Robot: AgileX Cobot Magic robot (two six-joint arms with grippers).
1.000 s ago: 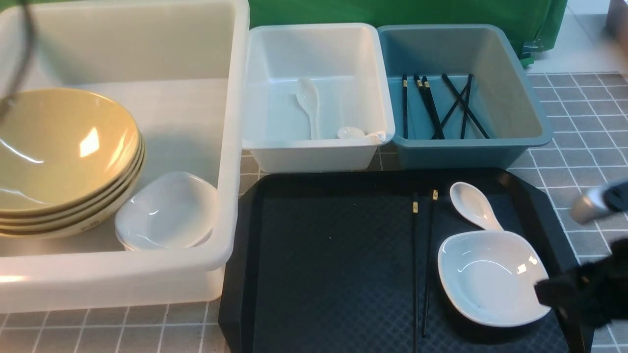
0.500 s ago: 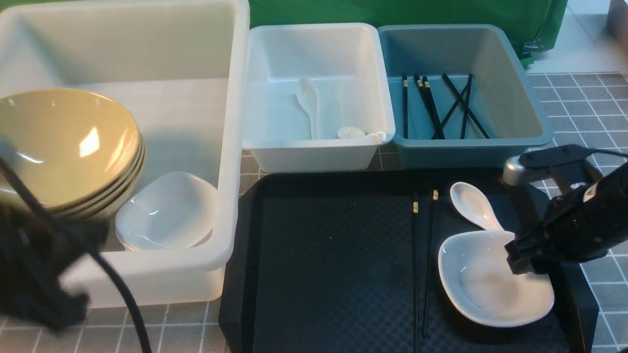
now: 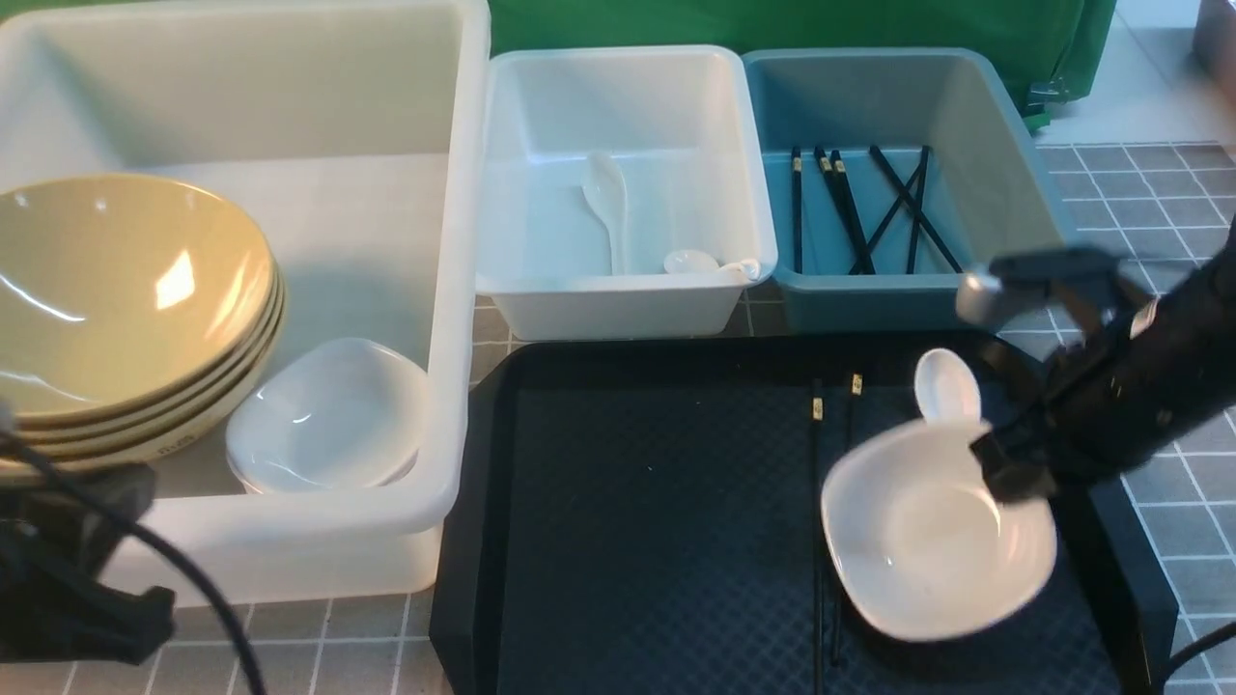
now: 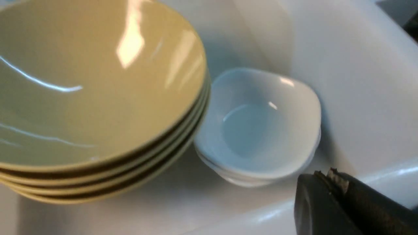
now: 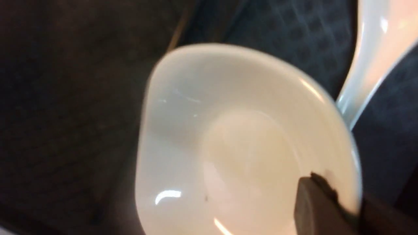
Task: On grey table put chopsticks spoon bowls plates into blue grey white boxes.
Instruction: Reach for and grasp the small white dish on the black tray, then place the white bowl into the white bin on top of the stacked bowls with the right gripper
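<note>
Motion blur softens the right gripper (image 3: 999,473) and the white plate (image 3: 927,531) it pinches by the right rim. In the right wrist view one dark finger (image 5: 313,202) lies inside that rim and the other is cut off by the picture's edge. The plate hangs tipped just above the right side of the black tray (image 3: 657,531). It hides the handle of a white spoon (image 3: 948,386) lying there and the middle stretch of the right one of two black chopsticks (image 3: 818,425). The spoon's scoop points away from the robot. The chopsticks run near to far, with their gold bands at the far end. At the front view's lower left only a dark blurred arm shows. In the left wrist view the left gripper (image 4: 328,181) is pressed closed on nothing, just outside the near rim of the large white box (image 3: 454,290). In that box sit stacked yellow bowls (image 3: 126,290) with stacked plates (image 3: 328,415) beside them, and bare floor behind. The small white box (image 3: 628,309) holds pale spoons (image 3: 608,208), hard to tell from its walls. The blue-grey box (image 3: 869,304) holds more chopsticks (image 3: 855,208), mostly lengthwise, with some crossed. Both small boxes stand side by side, just beyond the tray's far edge. The tray's left and middle are bare. Grey table (image 3: 1139,193) shows to the right.
</note>
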